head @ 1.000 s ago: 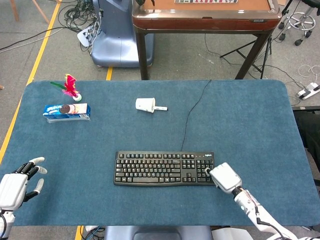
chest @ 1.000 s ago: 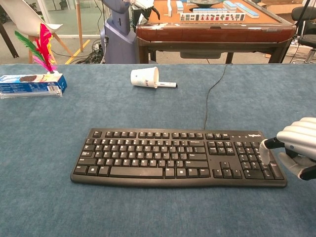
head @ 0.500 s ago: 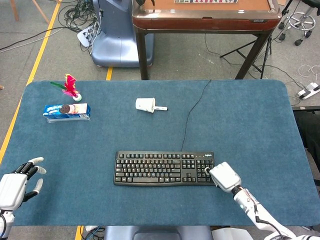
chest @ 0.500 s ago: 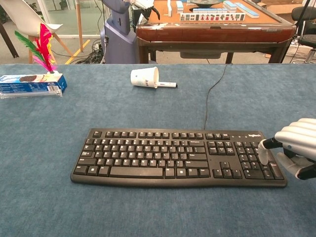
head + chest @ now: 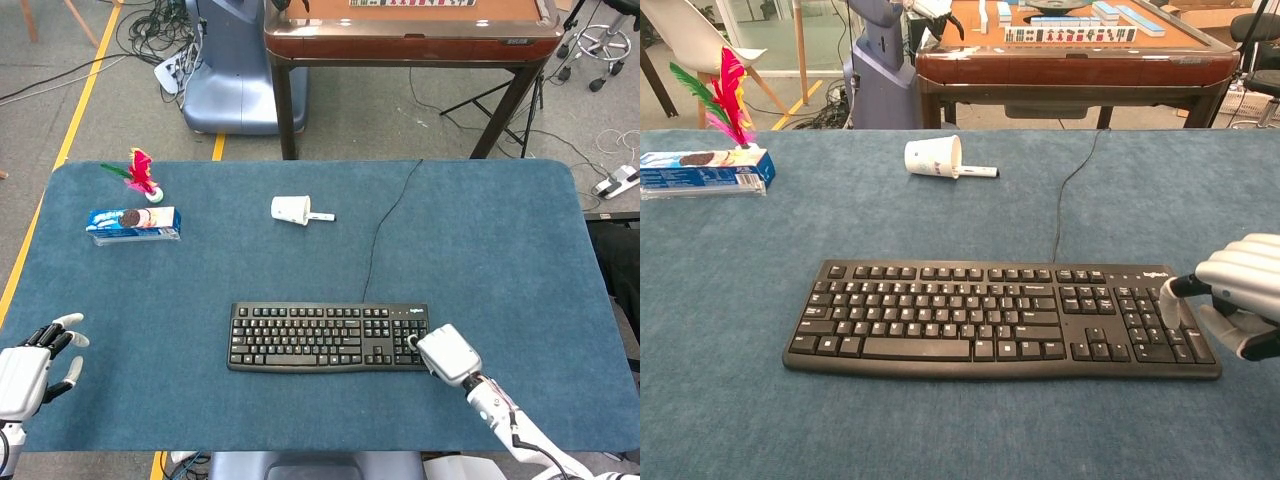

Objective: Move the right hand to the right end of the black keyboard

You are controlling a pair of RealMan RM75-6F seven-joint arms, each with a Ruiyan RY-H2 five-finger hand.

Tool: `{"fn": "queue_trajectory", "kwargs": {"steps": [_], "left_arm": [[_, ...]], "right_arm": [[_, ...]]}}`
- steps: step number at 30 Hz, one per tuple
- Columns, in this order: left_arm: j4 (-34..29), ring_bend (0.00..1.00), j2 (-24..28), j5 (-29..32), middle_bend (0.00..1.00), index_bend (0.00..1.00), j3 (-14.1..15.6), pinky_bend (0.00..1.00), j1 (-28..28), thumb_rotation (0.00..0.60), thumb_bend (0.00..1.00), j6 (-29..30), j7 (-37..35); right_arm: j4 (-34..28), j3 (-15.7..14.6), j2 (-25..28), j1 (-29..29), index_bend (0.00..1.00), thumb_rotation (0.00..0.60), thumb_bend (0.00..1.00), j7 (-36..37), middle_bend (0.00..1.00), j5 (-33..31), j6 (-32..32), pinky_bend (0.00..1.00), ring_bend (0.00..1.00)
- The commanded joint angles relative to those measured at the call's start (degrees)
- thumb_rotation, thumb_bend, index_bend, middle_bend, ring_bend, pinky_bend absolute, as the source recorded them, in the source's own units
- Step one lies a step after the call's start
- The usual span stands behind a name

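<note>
1. Fingers [image 5: 1238,275] of the right hand [image 5: 449,354] were curled in, grasping nothing, with one fingertip down over the number-pad keys at the keyboard's right end.
2. Seen from the head view, that hand sat at the lower right corner of the keyboard [image 5: 328,337], its edge overlapping the last column of keys.
3. The keyboard lay flat near the front middle of the table [image 5: 500,240], long side parallel to the front edge, its cable [image 5: 378,235] running away toward the far edge.
4. The left hand [image 5: 28,365] hung at the front left corner of the table, fingers spread apart and holding nothing, well apart from the keyboard.
5. A paper cup [image 5: 933,156] lay on its side beyond the keyboard, with a pen [image 5: 978,172] touching its rim.
6. A cookie pack [image 5: 702,169] rested at the far left, a feather shuttlecock [image 5: 722,100] just behind it.
</note>
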State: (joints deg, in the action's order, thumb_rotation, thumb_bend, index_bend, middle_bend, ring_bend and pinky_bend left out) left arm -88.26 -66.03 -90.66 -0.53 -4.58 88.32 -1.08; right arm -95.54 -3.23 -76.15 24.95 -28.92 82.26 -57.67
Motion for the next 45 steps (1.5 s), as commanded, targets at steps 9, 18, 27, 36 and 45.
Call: {"fn": "queue_trajectory", "kwargs": {"steps": [9, 18, 27, 36, 45], "left_arm": [[0.26, 0.31, -0.15, 0.05, 0.25, 0.46, 0.14, 0.53, -0.24, 0.600, 0.41, -0.75, -0.28], [0.66, 0.31, -0.51, 0.00, 0.25, 0.46, 0.38, 0.53, -0.52, 0.600, 0.41, -1.55, -0.20], [0.74, 0.31, -1.23, -0.55, 0.25, 0.46, 0.79, 0.53, -0.82, 0.600, 0.41, -2.10, 0.44], [0.96, 0.31, -1.59, -1.44, 0.25, 0.46, 0.94, 0.53, -1.21, 0.600, 0.41, -2.07, -0.02], [1.29, 0.31, -2.01, -1.41, 0.25, 0.46, 1.21, 0.53, -1.53, 0.600, 0.41, -2.84, -0.02]], "right_arm": [[1.64, -0.14, 4.39, -5.02, 0.47, 0.600, 1.00, 13.92, 0.93, 15.16, -18.95, 1.00, 0.95], [10.07, 2.57, 3.76, -11.49, 0.53, 0.600, 1.00, 15.08, 0.76, 17.09, -33.59, 0.95, 0.71], [9.44, 2.27, 7.07, -15.62, 0.53, 0.600, 0.99, 17.36, 0.58, 11.97, -33.75, 0.52, 0.45], [10.45, 2.93, 8.46, -17.36, 0.53, 0.600, 0.99, 21.67, 0.57, 11.13, -34.66, 0.52, 0.45], [10.67, 3.04, 9.39, -17.59, 0.53, 0.600, 0.99, 25.24, 0.57, 12.13, -34.11, 0.52, 0.45]]}}
